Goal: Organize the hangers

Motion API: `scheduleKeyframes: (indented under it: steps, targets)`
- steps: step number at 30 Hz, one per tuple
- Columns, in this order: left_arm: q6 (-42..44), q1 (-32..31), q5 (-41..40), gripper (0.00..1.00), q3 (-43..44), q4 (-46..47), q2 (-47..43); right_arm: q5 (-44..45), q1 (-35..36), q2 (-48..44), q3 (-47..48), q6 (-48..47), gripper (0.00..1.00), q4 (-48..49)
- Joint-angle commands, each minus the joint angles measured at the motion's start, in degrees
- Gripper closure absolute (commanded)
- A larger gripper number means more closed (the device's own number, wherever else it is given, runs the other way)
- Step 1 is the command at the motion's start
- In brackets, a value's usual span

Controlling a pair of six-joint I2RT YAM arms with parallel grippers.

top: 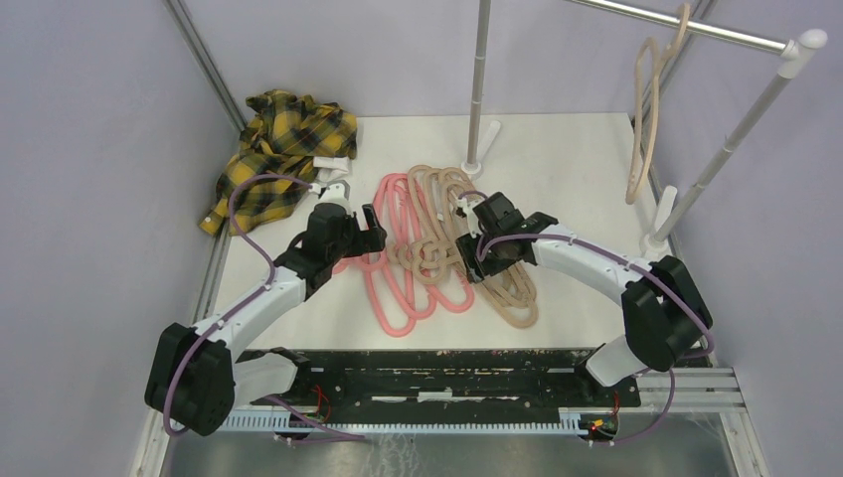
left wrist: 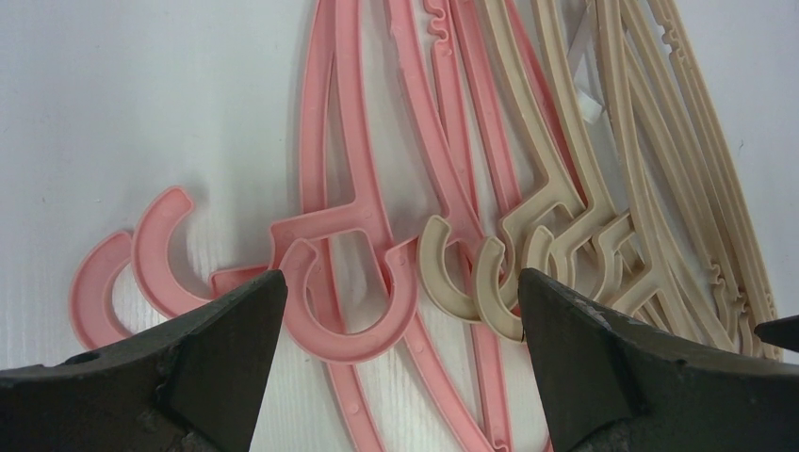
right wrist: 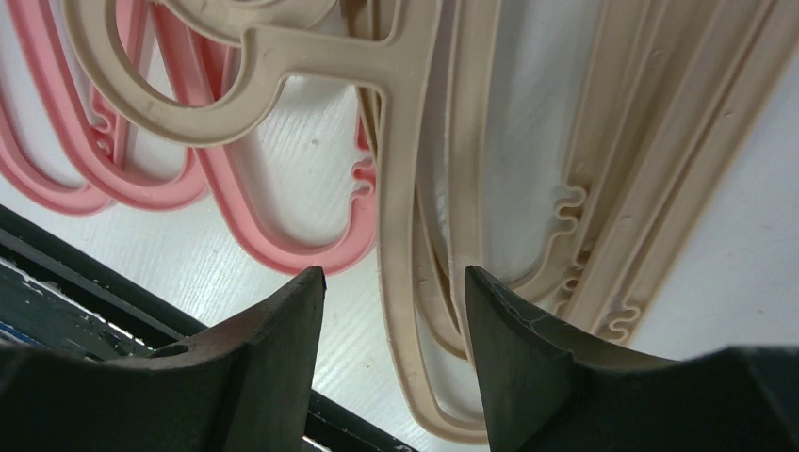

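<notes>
Nearest, along the near edge of the white bench [top: 577, 149], a black base plate [top: 447, 363] under both arms. Just beyond, left fingers [left wrist: 217, 358] spread wide, hovering above the hooks of the pink plastic hangers [left wrist: 339, 221], gripping nothing. Beside them, right fingers [right wrist: 264, 367] at a middling gap, straddling the side bars of the beige plastic hangers [right wrist: 400, 188]; a strip of bench showing between one finger and the nearest bar, so not clamped. Mid-bench, both colours lying flat in one overlapping heap, pink to the left, beige to the right. Farther back on the left, a crumpled yellow-and-black plaid shirt [top: 283, 144]. Farthest right, a metal clothes rail [top: 736, 34] on white posts, carrying one more beige hanger [top: 633, 194] by its hook.
</notes>
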Motion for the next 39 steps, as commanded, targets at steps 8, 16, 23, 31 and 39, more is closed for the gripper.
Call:
scheduleKeyframes:
  steps: [8,16,23,31,39]
  targets:
    - [-1.45,-0.01,0.3,0.01,0.08,3.16,1.41,5.03,4.46,4.77,-2.03,2.35,0.39,5.31]
    - [-1.26,-0.07,-0.24,0.01,-0.57,3.11,0.38,12.24,4.64,7.84,-3.16,4.7,0.55,7.0]
    - [-1.34,-0.03,-0.16,0.01,0.06,2.79,0.59,11.73,5.02,2.32,-3.29,6.3,0.85,6.03]
    - [-1.41,-0.02,-0.92,0.01,0.23,1.98,-0.72,5.64,5.26,-10.96,-0.53,10.45,0.94,0.83]
    - [-1.67,-0.01,-1.04,0.01,-0.12,1.71,-2.11,-1.17,5.31,-13.89,3.52,14.4,0.93,0.81]
